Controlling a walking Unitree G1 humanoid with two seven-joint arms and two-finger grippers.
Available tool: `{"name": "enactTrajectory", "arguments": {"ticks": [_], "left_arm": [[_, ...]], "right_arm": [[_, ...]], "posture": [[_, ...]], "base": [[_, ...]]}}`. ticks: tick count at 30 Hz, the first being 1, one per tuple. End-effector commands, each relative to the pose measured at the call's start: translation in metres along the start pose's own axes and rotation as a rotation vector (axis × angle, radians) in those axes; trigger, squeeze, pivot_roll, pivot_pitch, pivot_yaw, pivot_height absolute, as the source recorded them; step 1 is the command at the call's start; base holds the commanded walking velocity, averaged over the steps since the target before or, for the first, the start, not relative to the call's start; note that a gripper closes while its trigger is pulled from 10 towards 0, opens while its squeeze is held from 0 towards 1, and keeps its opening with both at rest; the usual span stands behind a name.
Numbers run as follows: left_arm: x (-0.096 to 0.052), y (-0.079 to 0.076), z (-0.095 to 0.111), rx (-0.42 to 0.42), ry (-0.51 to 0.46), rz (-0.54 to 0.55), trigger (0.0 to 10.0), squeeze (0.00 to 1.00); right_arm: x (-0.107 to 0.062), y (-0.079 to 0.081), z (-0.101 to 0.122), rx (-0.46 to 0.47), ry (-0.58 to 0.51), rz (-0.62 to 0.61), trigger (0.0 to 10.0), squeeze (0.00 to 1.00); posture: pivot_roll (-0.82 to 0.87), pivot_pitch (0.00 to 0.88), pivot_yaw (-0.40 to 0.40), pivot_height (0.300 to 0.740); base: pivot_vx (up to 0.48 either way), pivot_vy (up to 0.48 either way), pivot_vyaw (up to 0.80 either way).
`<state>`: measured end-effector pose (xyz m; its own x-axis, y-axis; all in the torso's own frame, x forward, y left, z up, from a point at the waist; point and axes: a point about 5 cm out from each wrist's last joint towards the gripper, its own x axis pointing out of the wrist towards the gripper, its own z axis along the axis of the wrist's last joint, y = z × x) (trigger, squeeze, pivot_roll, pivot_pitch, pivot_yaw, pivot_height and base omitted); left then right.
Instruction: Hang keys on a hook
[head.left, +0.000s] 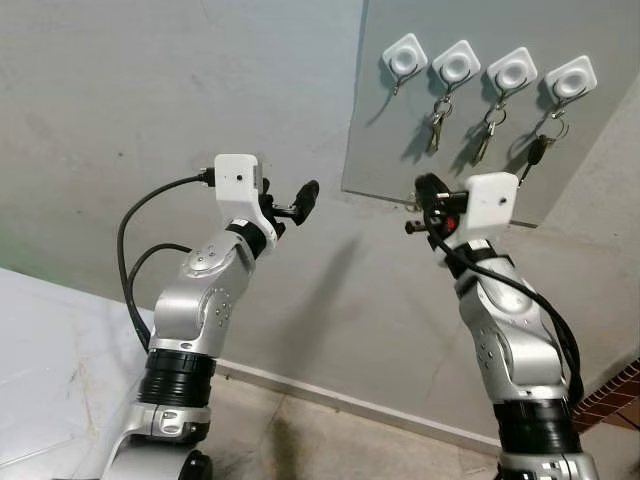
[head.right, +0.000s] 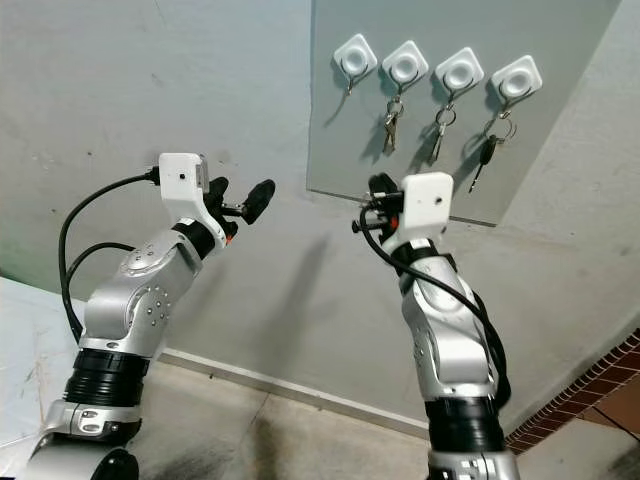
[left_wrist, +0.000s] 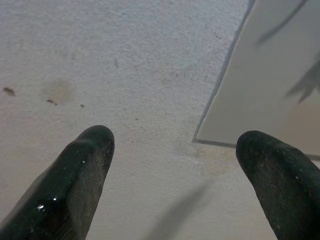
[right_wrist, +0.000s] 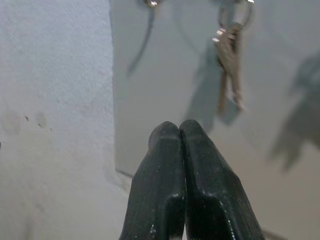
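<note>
Four white hooks sit in a row on a grey panel (head.left: 380, 150) on the wall. The leftmost hook (head.left: 405, 57) is bare. Each of the other three carries keys: one bunch (head.left: 437, 122), a second (head.left: 487, 135) and a dark-headed key (head.left: 540, 150). My right gripper (head.left: 428, 190) is raised just below the panel's lower edge, shut, its fingertips (right_wrist: 170, 132) pressed together with nothing visible between them. In the right wrist view a key bunch (right_wrist: 230, 65) hangs ahead. My left gripper (head.left: 290, 205) is held up left of the panel, open and empty, fingers (left_wrist: 90, 150) wide apart.
A grey plaster wall (head.left: 150, 100) surrounds the panel. A white baseboard (head.left: 330, 395) runs along the floor below. A pale surface (head.left: 50, 370) lies at lower left, and red brick (head.left: 615, 395) shows at lower right.
</note>
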<state>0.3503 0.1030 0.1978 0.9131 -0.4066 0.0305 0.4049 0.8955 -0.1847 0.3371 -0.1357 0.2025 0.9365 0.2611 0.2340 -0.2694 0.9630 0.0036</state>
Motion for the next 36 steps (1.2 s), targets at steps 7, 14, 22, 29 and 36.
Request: {"name": "enactTrajectory", "arguments": {"ticks": [7,14,22,29,36], "left_arm": [[0.003,-0.004,0.015,0.041,-0.046,-0.035,10.0,0.0],[0.005,-0.008,0.021,0.059,-0.065,-0.061,10.0,0.0],[0.008,-0.013,0.025,0.082,-0.076,-0.101,10.0,0.0],[0.011,-0.016,0.028,0.085,-0.085,-0.113,10.0,0.0],[0.01,-0.018,0.027,0.083,-0.084,-0.121,10.0,0.0]], "right_arm": [[0.019,0.006,0.014,0.016,-0.072,0.045,10.0,0.0],[0.034,0.01,0.026,0.041,-0.125,0.065,10.0,0.0],[0.047,0.009,0.037,0.055,-0.175,0.044,10.0,0.0],[0.058,0.006,0.049,0.073,-0.23,0.012,10.0,0.0],[0.067,0.005,0.062,0.083,-0.273,0.019,10.0,0.0]], "posture": [[-0.03,0.0,-0.009,0.74],[-0.03,0.0,-0.012,0.74],[-0.03,0.0,-0.01,0.74],[-0.03,0.0,-0.01,0.74],[-0.03,0.0,-0.01,0.74]], "base": [[0.0,0.0,0.0],[0.0,0.0,0.0],[0.0,0.0,0.0],[0.0,0.0,0.0],[0.0,0.0,0.0]]}}
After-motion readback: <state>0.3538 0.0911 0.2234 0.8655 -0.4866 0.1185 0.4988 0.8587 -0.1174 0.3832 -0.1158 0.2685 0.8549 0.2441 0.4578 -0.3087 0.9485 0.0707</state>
